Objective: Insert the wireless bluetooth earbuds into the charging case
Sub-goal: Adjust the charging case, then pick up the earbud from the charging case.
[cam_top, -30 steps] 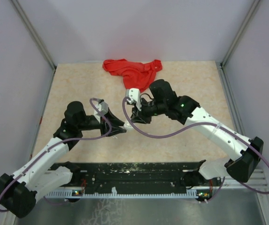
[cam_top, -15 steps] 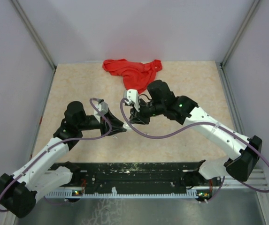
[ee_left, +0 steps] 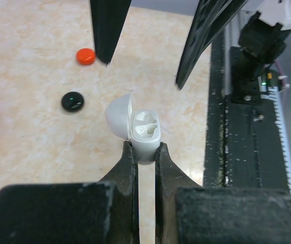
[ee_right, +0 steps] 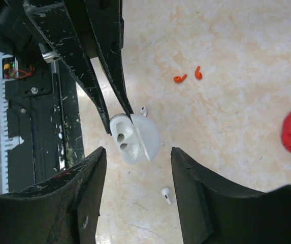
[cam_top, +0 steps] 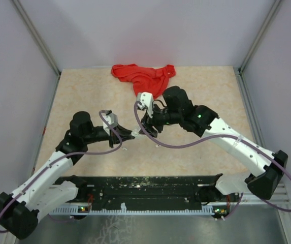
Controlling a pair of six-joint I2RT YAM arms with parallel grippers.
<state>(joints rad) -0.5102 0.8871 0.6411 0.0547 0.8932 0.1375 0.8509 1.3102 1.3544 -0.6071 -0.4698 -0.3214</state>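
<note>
Left fingers [ee_left: 127, 170] pinch the white charging case [ee_left: 146, 133], its lid hinged open toward 9 o'clock. Right fingers [ee_right: 87, 198] gape wide, holding nothing. One white earbud [ee_right: 166, 195] lies on the surface [ee_right: 226, 142], long axis 11-to-5 o'clock.

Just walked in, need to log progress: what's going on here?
The left gripper is clamped on the white charging case, its lid open. The right gripper hangs open close by, holding nothing. Both slots look empty: two white earbuds lie on the table, one beside the case, one farther off. A red pair lies loose too.
</note>
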